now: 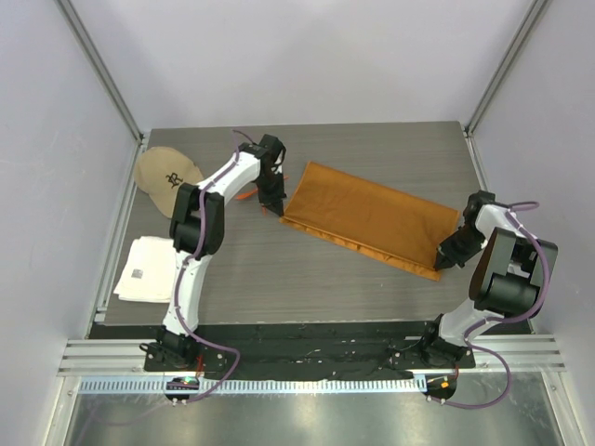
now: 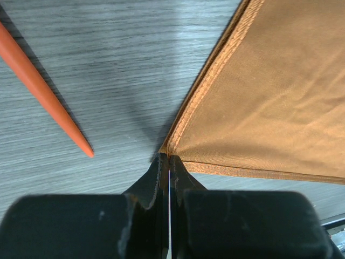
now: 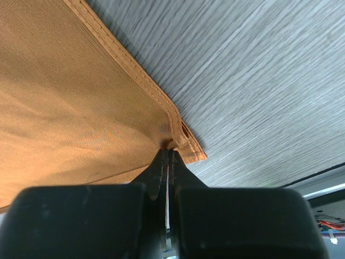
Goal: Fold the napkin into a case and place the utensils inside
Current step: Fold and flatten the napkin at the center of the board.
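We are gripping the napkin [image 1: 367,216] at both ends of its near long edge. The left pincer [image 1: 272,208] is clenched on one corner tip, and the right pincer [image 1: 444,262] is clenched on the hem just inside the other corner. We are pinching at the very corners, we judge, so that the whole edge is lifting and travelling as one straight line instead of sagging in the middle.

The cloth is lying flat on the tabletop [image 1: 279,279] as a long rectangle, slanting from far left to near right. Stacked hems at the left corner are suggesting it is already doubled over once, so another fold is probably needed before it is narrow enough to serve as a case.

One utensil [image 2: 46,91] is resting on bare wood just beside the left pincer, apart from the cloth, where it is not getting caught in a fold. We cannot make out the second one. The cap [image 1: 167,175] and towel [image 1: 147,269] are sitting well off to the left, playing no part.
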`<state>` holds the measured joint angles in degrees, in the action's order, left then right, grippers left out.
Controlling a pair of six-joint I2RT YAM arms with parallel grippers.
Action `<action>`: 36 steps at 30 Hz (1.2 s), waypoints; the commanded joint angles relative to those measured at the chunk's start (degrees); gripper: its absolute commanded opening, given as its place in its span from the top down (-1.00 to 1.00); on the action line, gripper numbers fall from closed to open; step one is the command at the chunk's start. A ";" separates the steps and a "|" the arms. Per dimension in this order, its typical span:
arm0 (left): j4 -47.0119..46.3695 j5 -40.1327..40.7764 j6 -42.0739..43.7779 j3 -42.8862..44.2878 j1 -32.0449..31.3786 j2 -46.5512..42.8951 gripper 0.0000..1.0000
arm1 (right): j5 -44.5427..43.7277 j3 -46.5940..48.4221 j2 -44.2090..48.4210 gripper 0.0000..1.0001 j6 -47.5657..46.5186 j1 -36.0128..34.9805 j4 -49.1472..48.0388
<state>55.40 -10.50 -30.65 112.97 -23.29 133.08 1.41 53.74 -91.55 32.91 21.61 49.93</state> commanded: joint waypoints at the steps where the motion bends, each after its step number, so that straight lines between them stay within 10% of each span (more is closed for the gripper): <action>1: 2.08 2.24 2.09 1.11 0.35 0.95 1.00 | -3.26 -0.03 -0.99 0.98 -1.26 0.19 -1.59; 36: 5.60 2.06 1.30 4.02 0.44 -8.80 1.00 | -4.49 8.23 9.46 0.98 -1.97 0.28 13.62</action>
<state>60.27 -11.66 -29.82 118.08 -23.53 128.55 -0.62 61.98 -84.55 32.08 21.61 61.43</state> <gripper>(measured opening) 0.021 0.016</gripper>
